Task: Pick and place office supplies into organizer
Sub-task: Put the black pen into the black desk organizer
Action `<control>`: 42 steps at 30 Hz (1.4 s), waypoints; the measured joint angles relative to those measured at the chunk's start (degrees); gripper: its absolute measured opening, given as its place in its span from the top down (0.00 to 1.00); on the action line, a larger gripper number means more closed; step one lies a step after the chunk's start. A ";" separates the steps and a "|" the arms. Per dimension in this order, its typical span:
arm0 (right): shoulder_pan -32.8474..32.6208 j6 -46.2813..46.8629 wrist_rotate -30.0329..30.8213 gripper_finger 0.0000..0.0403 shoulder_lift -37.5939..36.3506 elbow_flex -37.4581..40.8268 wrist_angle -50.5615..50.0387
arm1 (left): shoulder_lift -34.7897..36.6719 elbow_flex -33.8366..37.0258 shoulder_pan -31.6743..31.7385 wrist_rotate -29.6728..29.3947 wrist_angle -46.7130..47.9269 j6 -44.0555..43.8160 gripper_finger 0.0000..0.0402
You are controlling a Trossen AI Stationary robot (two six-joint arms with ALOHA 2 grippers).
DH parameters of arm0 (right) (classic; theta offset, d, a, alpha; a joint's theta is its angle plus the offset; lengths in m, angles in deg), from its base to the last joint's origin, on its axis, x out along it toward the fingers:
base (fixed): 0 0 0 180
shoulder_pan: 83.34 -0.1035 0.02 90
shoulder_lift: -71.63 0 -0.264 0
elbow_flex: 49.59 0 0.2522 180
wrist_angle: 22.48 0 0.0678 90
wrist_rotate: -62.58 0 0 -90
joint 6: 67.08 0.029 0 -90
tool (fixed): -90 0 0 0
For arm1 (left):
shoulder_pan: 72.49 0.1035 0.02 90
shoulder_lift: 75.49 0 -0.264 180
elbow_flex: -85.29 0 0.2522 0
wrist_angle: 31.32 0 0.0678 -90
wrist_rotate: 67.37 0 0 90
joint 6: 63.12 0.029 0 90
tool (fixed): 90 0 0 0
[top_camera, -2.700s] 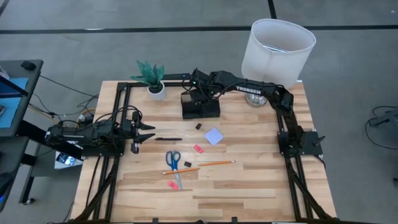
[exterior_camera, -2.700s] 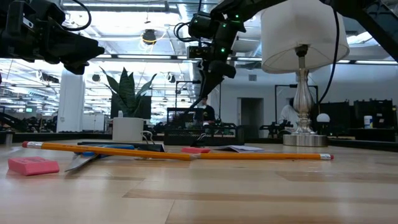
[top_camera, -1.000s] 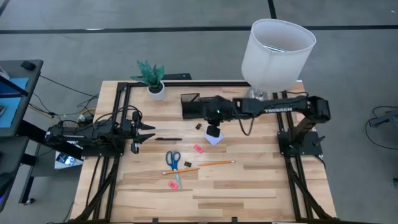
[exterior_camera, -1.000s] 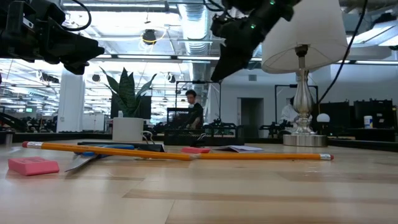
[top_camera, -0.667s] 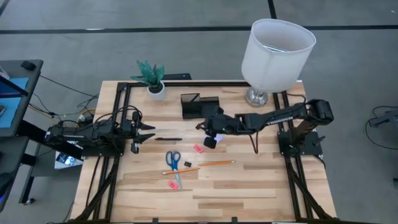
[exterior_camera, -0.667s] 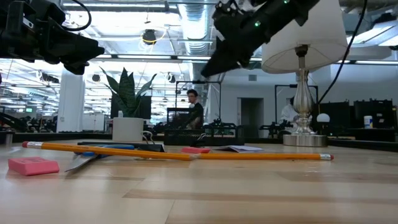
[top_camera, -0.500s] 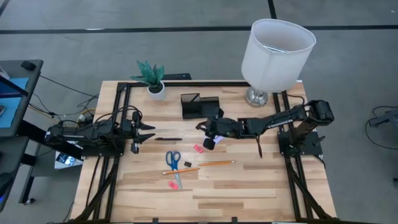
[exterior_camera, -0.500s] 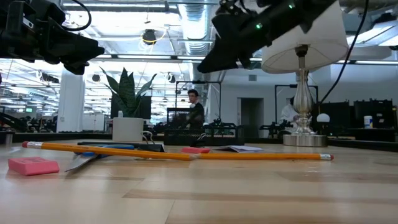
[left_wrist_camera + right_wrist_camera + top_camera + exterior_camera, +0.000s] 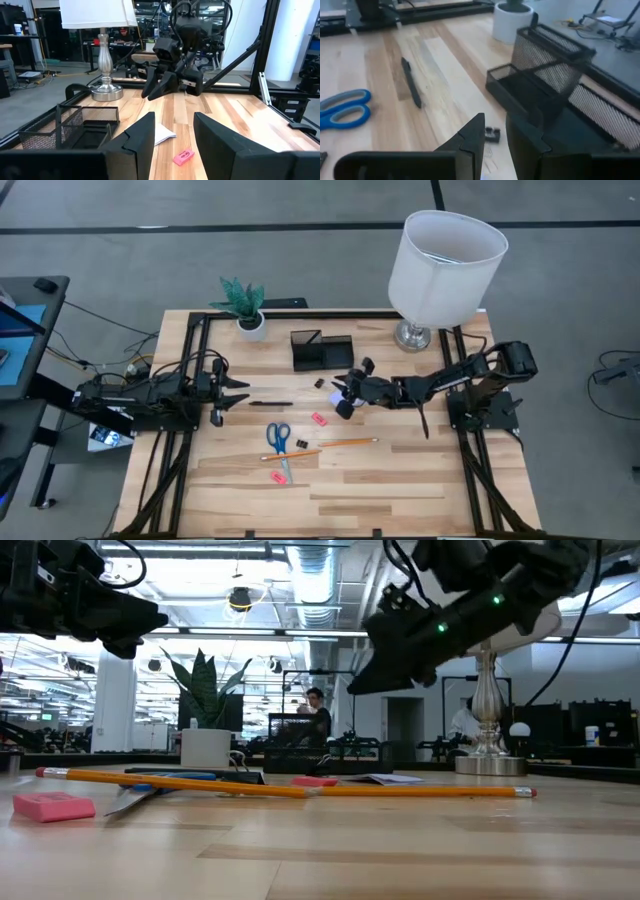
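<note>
Grey floor (image 9: 200, 260) with black lines, white-shaded lamp (image 9: 446, 255), bright ceiling lights (image 9: 240, 598) behind.

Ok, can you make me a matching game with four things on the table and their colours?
Things:
1. scissors
2. pencil
3. pen
4. organizer

Colours or looks:
A. all black, thin stick
B. orange
C. blue handles
D. black mesh box

Right pairs: 1-C, 2-B, 3-A, 4-D.
</note>
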 joint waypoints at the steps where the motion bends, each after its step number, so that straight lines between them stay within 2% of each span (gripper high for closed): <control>1: -0.01 0.46 0.14 0.81 0.01 0.79 0.54 | 0.01 -0.01 -0.01 0.03 0.22 -0.79 0.68; 7: 0.47 1.04 1.41 0.81 0.02 2.62 2.00 | -1.72 -1.90 -0.02 -0.23 6.50 -1.43 0.68; 13: 2.65 -0.95 1.18 0.81 0.02 2.65 1.98 | -9.56 -4.45 -0.01 -10.41 15.19 -2.28 0.68; 17: 3.89 -3.41 0.84 0.81 0.02 2.65 1.96 | -15.52 -4.74 0.00 -12.37 16.20 -4.45 0.68; 25: 6.83 -9.00 0.78 0.81 0.02 2.65 1.96 | -23.65 -4.63 0.01 -11.44 14.95 -7.96 0.68; 31: 9.29 -12.07 -0.31 0.81 0.00 1.79 1.91 | -28.89 -4.61 0.66 -9.17 15.23 -13.70 0.68; 36: 11.03 -14.07 -5.13 0.81 0.00 0.42 1.89 | -32.23 -4.57 5.12 -4.25 14.24 -13.72 0.68; 42: 11.67 -16.85 -6.96 0.81 -0.02 -0.36 1.87 | -37.06 -3.82 9.29 1.85 10.34 -12.54 0.68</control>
